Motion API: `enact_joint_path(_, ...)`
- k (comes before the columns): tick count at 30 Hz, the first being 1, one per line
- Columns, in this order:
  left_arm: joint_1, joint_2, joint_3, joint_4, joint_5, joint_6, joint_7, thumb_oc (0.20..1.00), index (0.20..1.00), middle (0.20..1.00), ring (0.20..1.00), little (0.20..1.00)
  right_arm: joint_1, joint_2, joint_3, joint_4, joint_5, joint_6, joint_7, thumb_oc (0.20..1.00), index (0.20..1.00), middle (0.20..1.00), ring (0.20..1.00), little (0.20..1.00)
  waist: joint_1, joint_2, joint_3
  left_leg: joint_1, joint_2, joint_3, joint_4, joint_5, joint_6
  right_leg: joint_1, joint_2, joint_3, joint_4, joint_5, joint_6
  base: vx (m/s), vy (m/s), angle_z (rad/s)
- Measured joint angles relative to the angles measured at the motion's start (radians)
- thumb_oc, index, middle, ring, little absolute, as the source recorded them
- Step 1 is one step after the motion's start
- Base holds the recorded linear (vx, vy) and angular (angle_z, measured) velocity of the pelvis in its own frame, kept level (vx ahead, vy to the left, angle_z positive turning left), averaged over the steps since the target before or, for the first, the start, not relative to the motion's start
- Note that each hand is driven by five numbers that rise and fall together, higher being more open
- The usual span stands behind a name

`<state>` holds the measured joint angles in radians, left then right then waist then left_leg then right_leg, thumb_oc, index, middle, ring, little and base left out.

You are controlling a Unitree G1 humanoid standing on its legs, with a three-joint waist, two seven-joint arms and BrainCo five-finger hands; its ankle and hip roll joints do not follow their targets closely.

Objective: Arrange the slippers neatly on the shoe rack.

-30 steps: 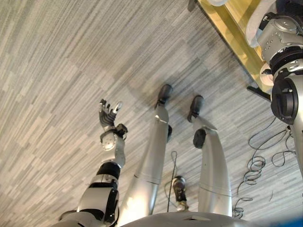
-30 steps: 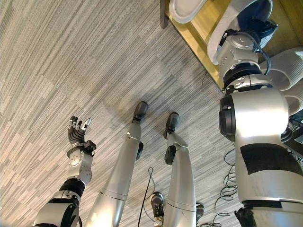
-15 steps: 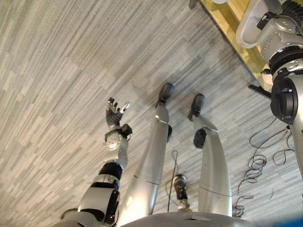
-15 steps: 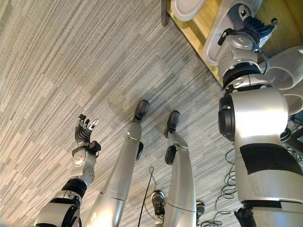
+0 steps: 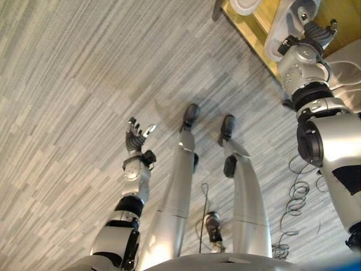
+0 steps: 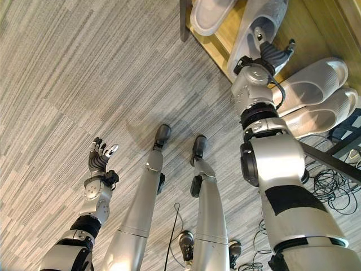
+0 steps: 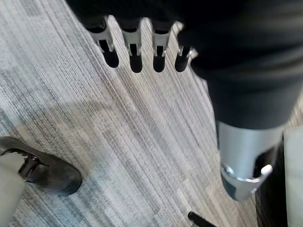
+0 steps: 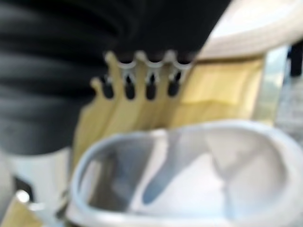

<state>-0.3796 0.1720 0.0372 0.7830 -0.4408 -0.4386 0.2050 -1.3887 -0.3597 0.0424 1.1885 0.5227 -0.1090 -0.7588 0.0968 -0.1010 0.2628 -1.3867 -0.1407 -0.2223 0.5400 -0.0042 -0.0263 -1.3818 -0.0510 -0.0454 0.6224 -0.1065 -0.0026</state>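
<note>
A wooden shoe rack shelf (image 6: 304, 22) stands at the upper right. On it a grey slipper (image 6: 254, 28) lies with its opening up, beside a white slipper (image 6: 211, 14). Two more white slippers (image 6: 313, 82) (image 6: 327, 116) lie side by side further right. My right hand (image 6: 273, 53) hovers over the grey slipper's (image 8: 189, 175) heel end, fingers (image 8: 137, 80) straight and open; whether it touches is unclear. My left hand (image 6: 100, 155) hangs open over the carpet with nothing in it, its fingers (image 7: 137, 52) spread.
Grey striped carpet (image 6: 84, 68) spreads to the left and ahead. The rack's dark metal leg (image 6: 183, 22) marks its near corner. A dark bar (image 6: 338, 164) slants across the floor at the right.
The camera has shifted, bringing more of the rack and the two white slippers into view. My right hand has stayed by the grey slipper. The left hand has hardly moved.
</note>
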Motion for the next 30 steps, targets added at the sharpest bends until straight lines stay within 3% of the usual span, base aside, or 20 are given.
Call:
enact_joint_path(10, 0.008, 0.04, -0.008, -0.006, 0.025, 0.022, 0.039, 1.0, 1.0, 1.0, 1.0, 1.0, 0.15, 0.046, 0.006, -0.232, -0.065, 0.015, -0.028, 1.0, 1.0, 1.0, 1.0, 1.0, -0.026, 0.026, 0.045, 0.007, 0.001, -0.004, 0.0, 0.0, 0.0, 0.014, 0.004, 0.0, -0.012, 0.001, 0.001, 0.0, 0.0, 0.0)
enact_joint_path(17, 0.006, 0.045, -0.019, -0.005, 0.028, 0.04, 0.039, 1.0, 1.0, 1.0, 1.0, 1.0, 0.205, 0.055, -0.005, -0.276, -0.098, 0.03, -0.055, 1.0, 1.0, 1.0, 1.0, 1.0, -0.025, 0.041, 0.057, 0.008, 0.003, -0.006, 0.001, 0.0, 0.0, 0.015, 0.011, 0.0, -0.011, 0.002, 0.0, 0.0, 0.0, 0.0)
enact_joint_path(30, -0.002, 0.076, -0.035, -0.006, 0.041, 0.044, 0.04, 1.0, 1.0, 1.0, 1.0, 1.0, 0.255, 0.153, 0.015, -0.309, -0.175, 0.084, -0.022, 1.0, 1.0, 1.0, 1.0, 1.0, -0.017, 0.052, 0.077, 0.025, 0.006, -0.011, -0.002, -0.003, -0.005, 0.032, 0.014, 0.0, -0.007, 0.002, -0.006, 0.0, -0.01, 0.0)
